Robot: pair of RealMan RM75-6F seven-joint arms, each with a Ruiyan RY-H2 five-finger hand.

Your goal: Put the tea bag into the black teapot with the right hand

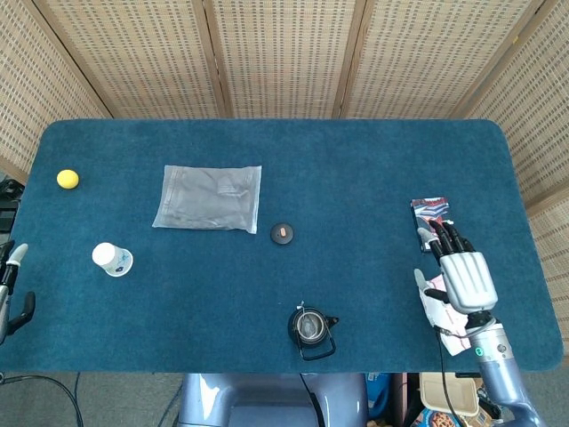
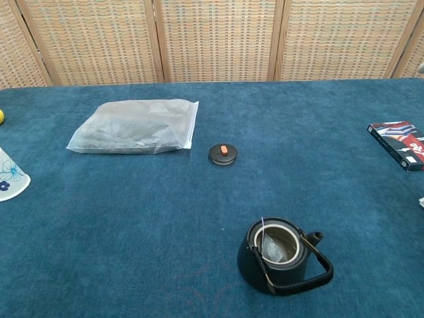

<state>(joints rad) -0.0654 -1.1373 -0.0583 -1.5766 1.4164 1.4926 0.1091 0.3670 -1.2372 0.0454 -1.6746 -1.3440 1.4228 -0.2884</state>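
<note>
The black teapot stands lidless near the table's front edge, handle folded down. In the chest view a pale tea bag lies inside the teapot, and its string hangs over the rim. My right hand hovers far to the right of the pot with fingers stretched out and nothing in them. It is above a white packet, and its fingertips reach the red-and-black box. The chest view does not show this hand. Only a little of my left hand shows at the left edge, fingers apart and holding nothing.
The teapot's lid with an orange knob lies mid-table. A clear plastic bag lies back left. A yellow ball and an upside-down paper cup are at the far left. The red-and-black box sits at the right.
</note>
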